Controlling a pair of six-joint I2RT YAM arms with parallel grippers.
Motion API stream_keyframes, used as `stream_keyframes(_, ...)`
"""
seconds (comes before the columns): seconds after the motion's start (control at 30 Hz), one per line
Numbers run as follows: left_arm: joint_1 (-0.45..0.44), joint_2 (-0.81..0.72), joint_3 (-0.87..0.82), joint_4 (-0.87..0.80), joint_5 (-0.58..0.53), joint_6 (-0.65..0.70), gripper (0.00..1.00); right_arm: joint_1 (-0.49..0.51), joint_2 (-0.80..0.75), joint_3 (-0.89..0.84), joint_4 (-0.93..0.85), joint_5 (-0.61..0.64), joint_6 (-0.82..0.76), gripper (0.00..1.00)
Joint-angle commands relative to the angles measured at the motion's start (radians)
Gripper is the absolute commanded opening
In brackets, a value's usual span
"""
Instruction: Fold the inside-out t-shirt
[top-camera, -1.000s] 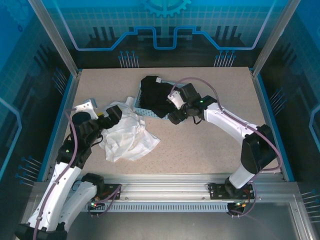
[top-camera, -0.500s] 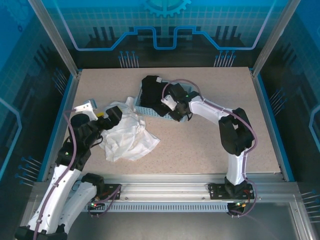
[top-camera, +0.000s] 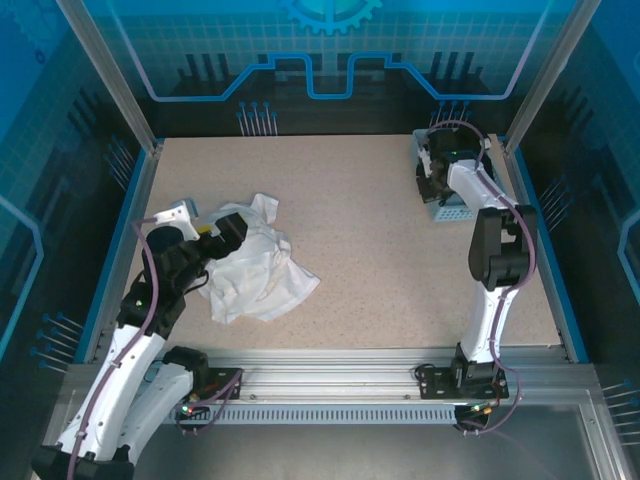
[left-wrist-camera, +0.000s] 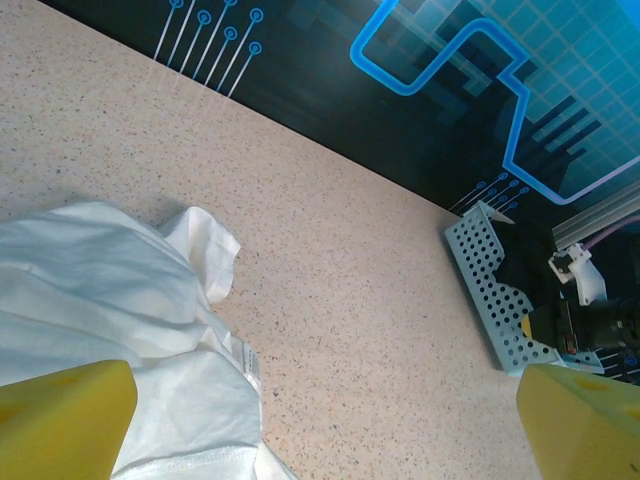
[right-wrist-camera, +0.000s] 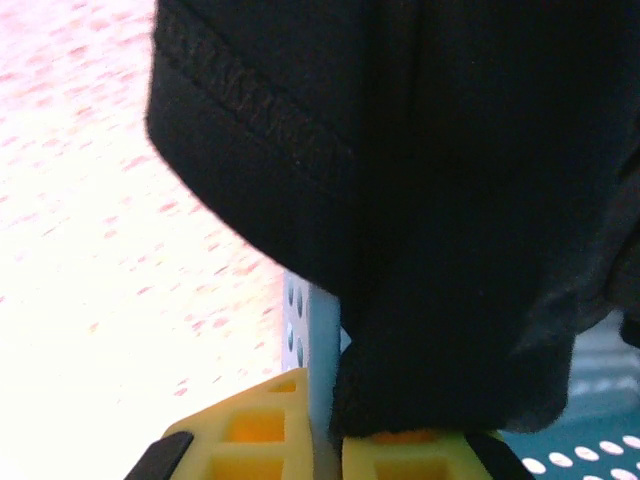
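Bare table (top-camera: 370, 250) lies wide open to the right of the crumpled white t-shirt (top-camera: 262, 275), giving free passage from the near rail to the far wall. Well off to the t-shirt's far right, a perforated basket (top-camera: 447, 212) hung with a black garment (right-wrist-camera: 450, 200) blocks the corner, along with the right arm (top-camera: 497, 255). The left arm (top-camera: 165, 265) overhangs the t-shirt's left edge, closing that side.
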Motion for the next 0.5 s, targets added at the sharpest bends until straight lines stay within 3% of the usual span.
stream_keyframes(0.0, -0.006, 0.000, -0.028, 0.019, 0.021, 0.018, 0.99, -0.026, 0.086, 0.102, -0.039, 0.040, -0.005, 0.01)
stream_keyframes(0.1, -0.006, 0.010, -0.048, 0.015, 0.007, 0.033, 0.99, -0.035, 0.130, 0.171, -0.083, 0.086, 0.008, 0.11)
stream_keyframes(0.2, -0.002, 0.053, -0.065, -0.030, -0.081, 0.051, 0.99, 0.003, 0.046, 0.118, -0.046, 0.081, 0.018, 0.49)
stream_keyframes(0.27, 0.022, 0.109, -0.077, -0.061, -0.126, 0.026, 0.99, 0.059, -0.079, 0.029, 0.024, 0.059, 0.010, 0.64)
stream_keyframes(0.4, 0.100, 0.198, -0.127, -0.015, -0.085, -0.059, 0.99, 0.243, -0.336, -0.173, 0.157, -0.107, 0.025, 0.72)
stream_keyframes(0.47, 0.121, 0.219, -0.151, -0.008, -0.100, -0.089, 0.99, 0.382, -0.443, -0.296, 0.240, -0.239, 0.057, 0.73)
